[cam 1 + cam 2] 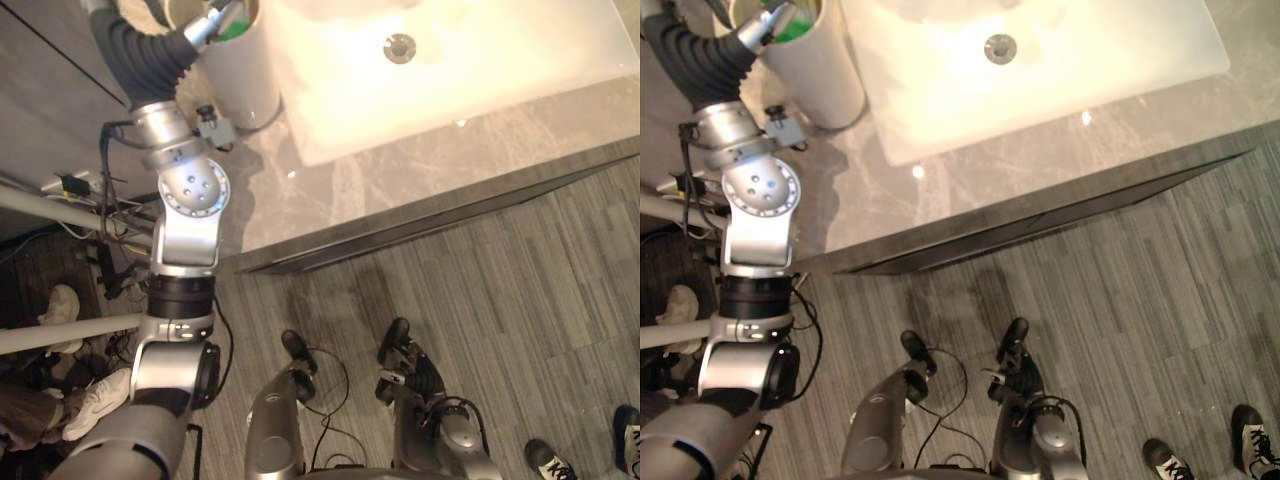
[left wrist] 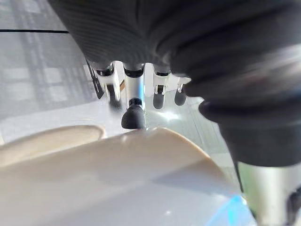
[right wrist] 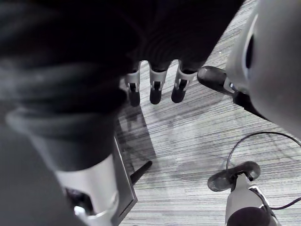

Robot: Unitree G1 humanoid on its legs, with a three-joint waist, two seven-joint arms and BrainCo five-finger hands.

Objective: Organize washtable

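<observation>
Glossy white cup (image 2: 117, 179) (round-rimmed) is seen under the left hand's (image 2: 135, 87) straight fingers (image 2: 159, 96), marbled tabletop (image 1: 330, 190) beyond; the right hand's (image 3: 155, 87) slack fingers (image 3: 178, 92) over planked floor (image 3: 188, 141).

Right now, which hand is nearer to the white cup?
Left. The left hand is at the rim of the cup, above its opening. The right hand hangs over the floor, well away from the counter where the cup stands.
</observation>
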